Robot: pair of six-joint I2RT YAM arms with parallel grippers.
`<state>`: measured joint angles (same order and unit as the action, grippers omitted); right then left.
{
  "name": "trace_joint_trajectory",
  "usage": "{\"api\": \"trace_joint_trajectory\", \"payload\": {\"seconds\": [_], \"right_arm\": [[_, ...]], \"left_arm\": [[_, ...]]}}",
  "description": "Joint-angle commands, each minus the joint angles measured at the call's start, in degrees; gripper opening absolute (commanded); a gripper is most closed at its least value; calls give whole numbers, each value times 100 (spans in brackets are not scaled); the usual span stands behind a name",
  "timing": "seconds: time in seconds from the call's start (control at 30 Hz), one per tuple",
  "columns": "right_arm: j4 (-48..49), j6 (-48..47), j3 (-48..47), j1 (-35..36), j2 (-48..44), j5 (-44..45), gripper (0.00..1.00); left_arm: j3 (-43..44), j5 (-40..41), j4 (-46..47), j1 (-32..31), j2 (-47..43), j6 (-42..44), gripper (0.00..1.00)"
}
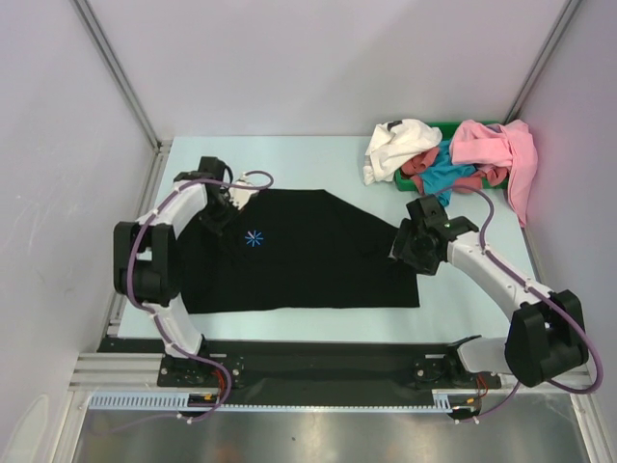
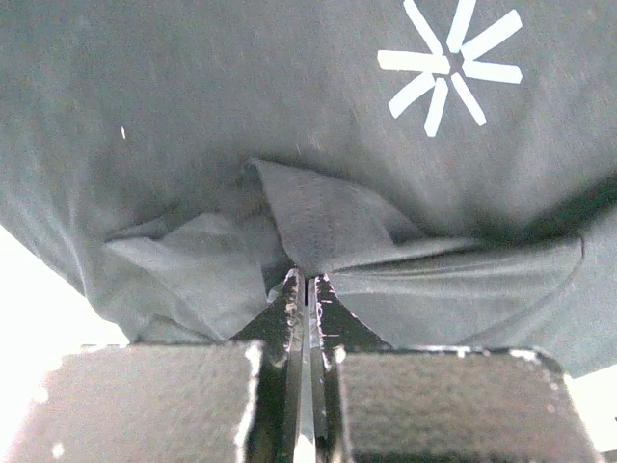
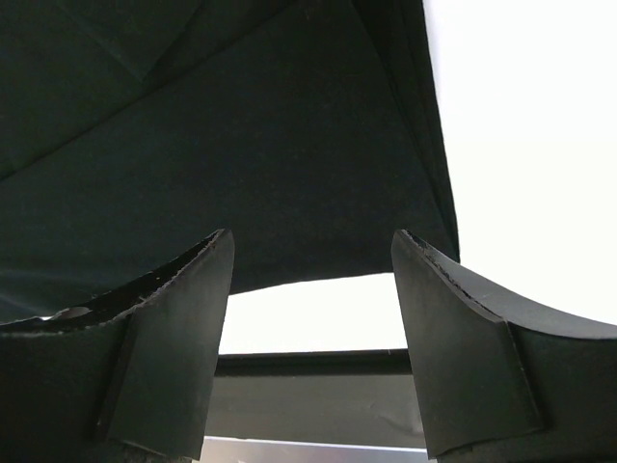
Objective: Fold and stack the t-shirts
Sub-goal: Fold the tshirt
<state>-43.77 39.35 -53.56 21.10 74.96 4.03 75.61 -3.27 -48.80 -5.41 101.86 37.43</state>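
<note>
as left end effector (image 2: 306,281) pinches, black t-shirt (image 1: 318,265) spread

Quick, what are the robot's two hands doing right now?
Left gripper: closed, pinching the soft black cloth t-shirt.
Right gripper: open, holding nothing.

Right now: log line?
left gripper: shut on black t-shirt | right gripper: open at its edge | other shirts: heaped far right

Pale worktop (image 1: 289,164) with a black t-shirt (image 1: 308,260) spread flat across its middle, light-blue starburst print (image 1: 254,238) facing up. At the far right corner sits a green tray (image 1: 403,177) — a white shirt (image 1: 400,145), pink shirt (image 1: 492,145), teal shirt (image 1: 445,174) and red shirt (image 1: 419,167) lie heaped over it.
</note>
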Motion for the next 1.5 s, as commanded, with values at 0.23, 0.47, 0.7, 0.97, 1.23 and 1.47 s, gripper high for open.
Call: {"api": "trace_joint_trajectory", "payload": {"seconds": [0.23, 0.47, 0.7, 0.97, 1.23, 1.47], "right_arm": [[220, -42, -14, 17, 195, -104, 72], [290, -50, 30, 25, 291, -166, 72], [255, -139, 12, 17, 423, -87, 72], [-26, 19, 161, -80, 484, 317, 73], [-185, 406, 864, -783, 248, 317, 74], [316, 433, 1348, -783, 370, -253, 55]], "left_arm": [[753, -174, 291, -250, 738, -157, 10], [622, -657, 607, -390, 589, -254, 14], [577, -1106, 766, -496, 606, -227, 19], [507, -1877, 810, -584, 493, -210, 28], [288, -2188, 776, -330, -464, -728, 67], [-476, -404, 142, 1136, -1045, -1045, 76]]}}
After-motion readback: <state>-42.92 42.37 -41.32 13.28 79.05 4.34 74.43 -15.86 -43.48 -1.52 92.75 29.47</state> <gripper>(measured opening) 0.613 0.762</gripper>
